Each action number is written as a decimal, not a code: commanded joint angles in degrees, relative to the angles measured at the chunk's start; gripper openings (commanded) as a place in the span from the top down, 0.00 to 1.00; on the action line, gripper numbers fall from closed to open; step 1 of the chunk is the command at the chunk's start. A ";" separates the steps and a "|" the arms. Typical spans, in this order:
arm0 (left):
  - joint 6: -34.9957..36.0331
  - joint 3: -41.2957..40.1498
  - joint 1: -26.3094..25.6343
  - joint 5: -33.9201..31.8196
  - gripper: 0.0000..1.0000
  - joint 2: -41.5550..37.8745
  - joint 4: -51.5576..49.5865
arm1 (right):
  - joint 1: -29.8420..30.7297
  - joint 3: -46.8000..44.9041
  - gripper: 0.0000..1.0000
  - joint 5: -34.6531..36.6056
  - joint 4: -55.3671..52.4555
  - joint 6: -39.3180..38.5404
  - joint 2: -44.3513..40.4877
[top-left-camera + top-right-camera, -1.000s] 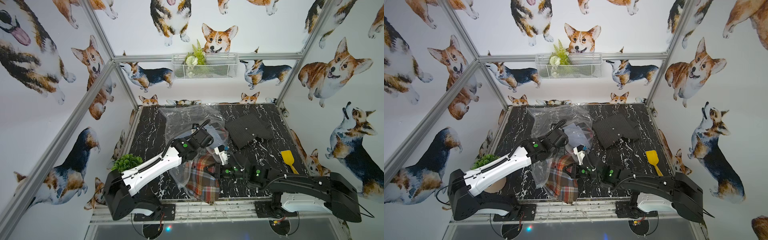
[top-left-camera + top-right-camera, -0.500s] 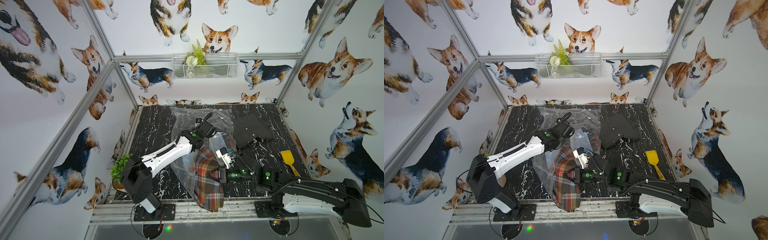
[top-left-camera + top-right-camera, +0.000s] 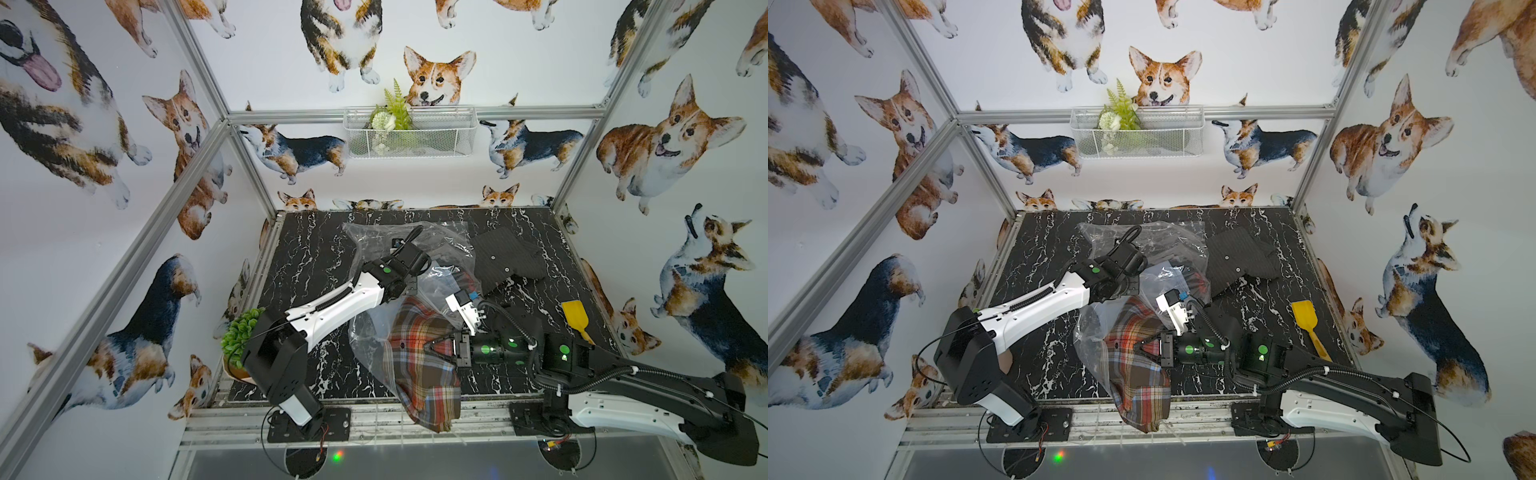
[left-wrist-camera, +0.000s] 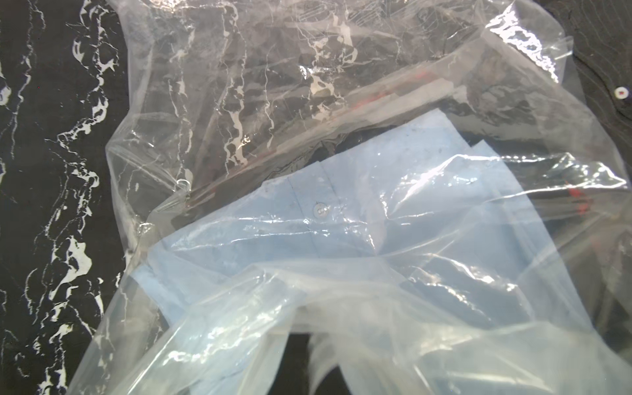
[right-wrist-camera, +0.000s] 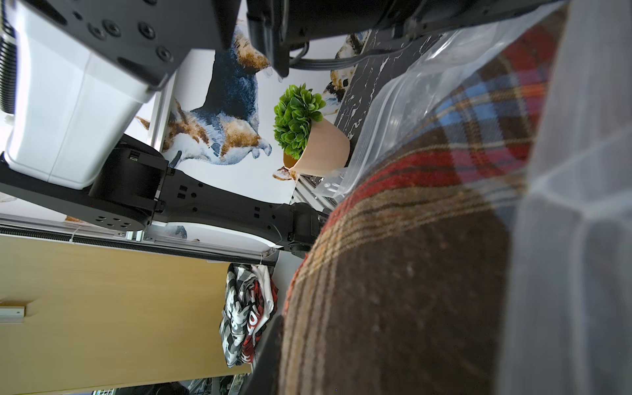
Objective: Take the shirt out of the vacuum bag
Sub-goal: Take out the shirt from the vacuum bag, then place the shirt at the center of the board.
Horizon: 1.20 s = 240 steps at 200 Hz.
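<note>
A robotics laboratory cell is indicated. The marbled table is boxed in by an aluminium frame hung with corgi-printed panels, and a left arm and a right arm are bolted to a slotted rail along its front edge. A wire basket is hung on the back wall (a fern sprig stands in it) and a potted plant is set at the table's corner. Beyond the frame, a wooden panel and heaped clothes are seen.
</note>
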 commanded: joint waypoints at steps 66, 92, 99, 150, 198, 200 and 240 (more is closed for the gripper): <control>-0.76 -4.38 1.18 -6.06 1.00 0.12 1.91 | 0.28 1.14 1.00 -4.43 10.47 -0.22 -0.40; -0.43 -4.85 2.44 -6.29 1.00 -0.40 1.74 | 0.25 4.67 1.00 -0.67 1.93 -3.62 -6.05; -0.25 -4.86 3.01 -6.19 1.00 -0.56 1.65 | 0.26 6.42 1.00 1.26 -1.67 -4.83 -7.65; -0.99 -6.16 9.09 -7.65 1.00 -3.03 0.63 | 0.26 15.06 1.00 15.15 -22.10 -9.84 -16.70; -2.99 -8.67 14.78 -14.16 1.00 -7.98 -2.61 | 0.26 20.27 1.00 26.81 -32.39 -13.79 -22.27; -3.20 -8.78 14.99 -14.62 1.00 -8.27 -2.94 | 0.27 20.51 1.00 27.45 -32.88 -13.96 -22.42; -9.92 -13.40 16.41 -21.80 1.00 -15.16 -6.16 | 0.29 24.50 1.00 37.46 -39.99 -17.11 -21.94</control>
